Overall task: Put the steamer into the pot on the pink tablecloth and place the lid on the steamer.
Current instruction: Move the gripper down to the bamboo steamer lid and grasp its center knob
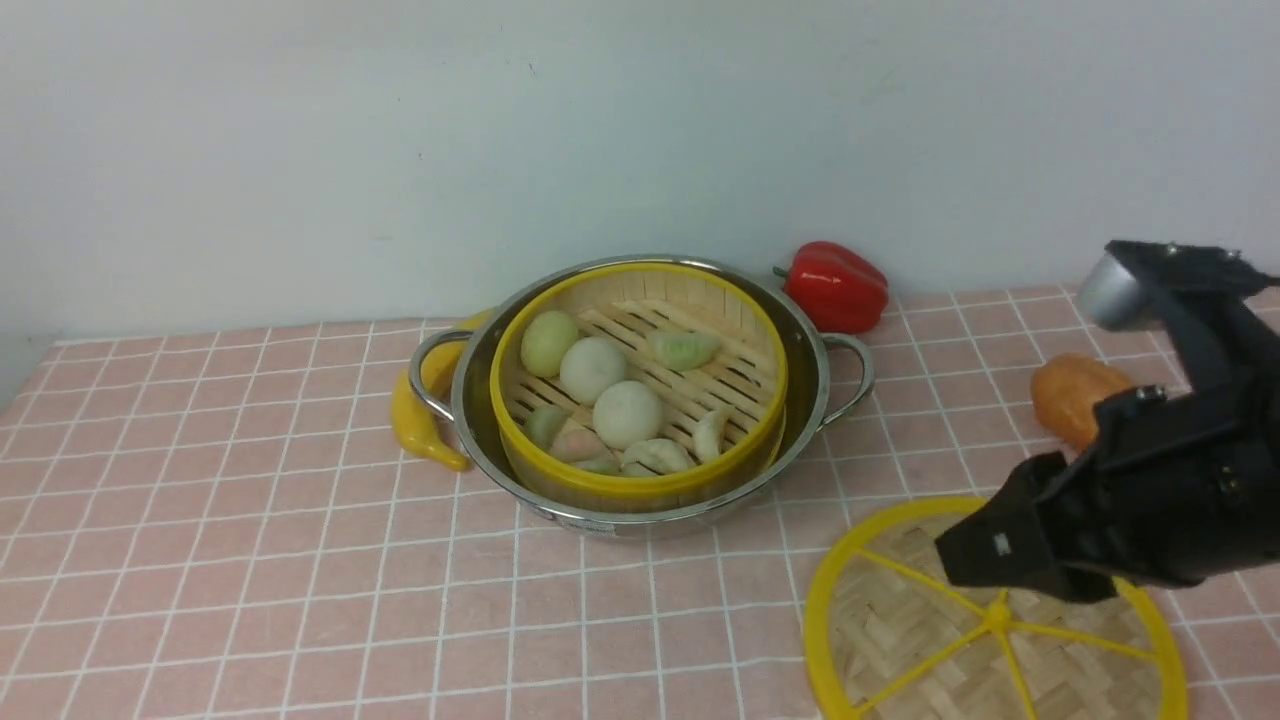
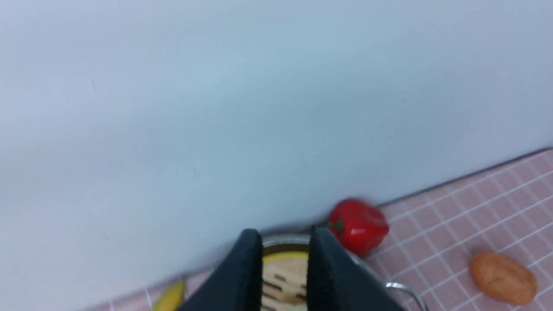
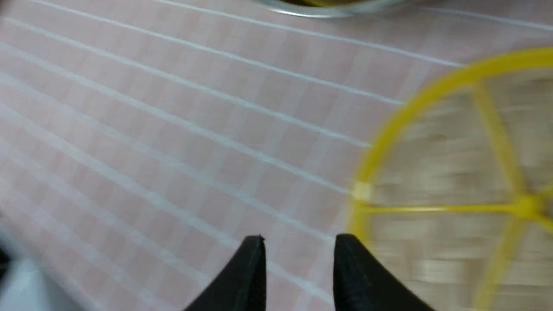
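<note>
while the steamer sat inside the pot on the pink tablecloth, the lid lay flat on the cloth, apart from the pot, on the right. the right gripper hung over the lid's edge, jaws a little apart and empty. the left gripper had its jaws narrowly apart, holding nothing.

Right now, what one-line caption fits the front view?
Steamer sits in the pot on the pink cloth; right claw hovers at the rim of the lid, flat on the cloth.
</note>
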